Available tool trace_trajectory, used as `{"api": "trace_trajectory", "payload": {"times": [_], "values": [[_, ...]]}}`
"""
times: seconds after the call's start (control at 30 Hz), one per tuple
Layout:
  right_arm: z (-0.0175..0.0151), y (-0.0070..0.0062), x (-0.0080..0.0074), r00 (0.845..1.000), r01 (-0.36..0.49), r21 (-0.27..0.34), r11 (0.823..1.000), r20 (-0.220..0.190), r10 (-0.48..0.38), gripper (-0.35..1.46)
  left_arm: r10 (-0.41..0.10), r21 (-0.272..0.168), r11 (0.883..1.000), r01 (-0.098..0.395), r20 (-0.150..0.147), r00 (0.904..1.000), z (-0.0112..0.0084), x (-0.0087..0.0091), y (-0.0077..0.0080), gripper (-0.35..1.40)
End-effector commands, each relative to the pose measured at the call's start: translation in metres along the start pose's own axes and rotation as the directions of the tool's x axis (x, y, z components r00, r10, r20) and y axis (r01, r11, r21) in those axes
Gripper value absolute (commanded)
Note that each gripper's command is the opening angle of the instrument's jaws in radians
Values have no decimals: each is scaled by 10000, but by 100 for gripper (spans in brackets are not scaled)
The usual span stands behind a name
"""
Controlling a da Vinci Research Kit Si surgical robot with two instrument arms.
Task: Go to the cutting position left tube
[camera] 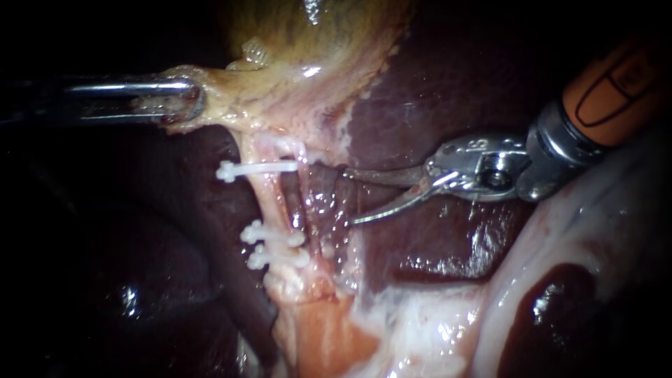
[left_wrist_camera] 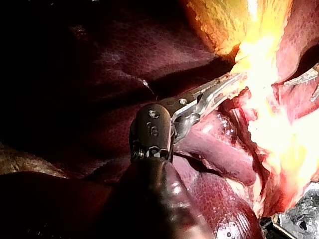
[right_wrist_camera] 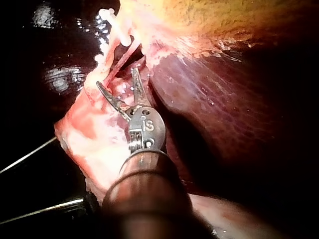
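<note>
Meanwhile my left instrument (camera: pixel 189 100) clamped the gallbladder (camera: pixel 301 42) taut so my right instrument (camera: pixel 348 196), jaws apart, could reach the left tube (camera: pixel 269 203).

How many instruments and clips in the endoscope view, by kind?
Instruments: 2 (left instrument, right instrument)
Clips: 3 (upper clip, middle clip, lower clip)
Total: 5

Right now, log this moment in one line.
left instrument: jaws shut on gallbladder | right instrument: jaws open, short of left tube | clips: three on tube
</note>
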State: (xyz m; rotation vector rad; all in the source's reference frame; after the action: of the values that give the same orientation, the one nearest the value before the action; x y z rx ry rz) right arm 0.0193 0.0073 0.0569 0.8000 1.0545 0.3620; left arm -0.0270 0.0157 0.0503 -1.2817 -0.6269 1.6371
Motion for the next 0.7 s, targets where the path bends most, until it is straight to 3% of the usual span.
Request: {"api": "trace_trajectory", "payload": {"times": [0.03,0.27,0.53,0.7], "values": [[3,-3,2,10000,20,104,9999,10,-20,135,0,0,10000,0,0,10000,0,0,0,-35],[25,-7,4,9999,84,253,9996,79,-86,135,-1,4,10000,1,-2,10000,0,0,0,-35],[57,5,-14,9998,-123,281,9995,175,118,136,-1,5,10000,1,-2,10000,-1,0,1,-35],[72,19,-21,9989,-386,223,9990,257,380,136,-1,5,10000,1,-2,10000,-1,0,1,-35]]}}
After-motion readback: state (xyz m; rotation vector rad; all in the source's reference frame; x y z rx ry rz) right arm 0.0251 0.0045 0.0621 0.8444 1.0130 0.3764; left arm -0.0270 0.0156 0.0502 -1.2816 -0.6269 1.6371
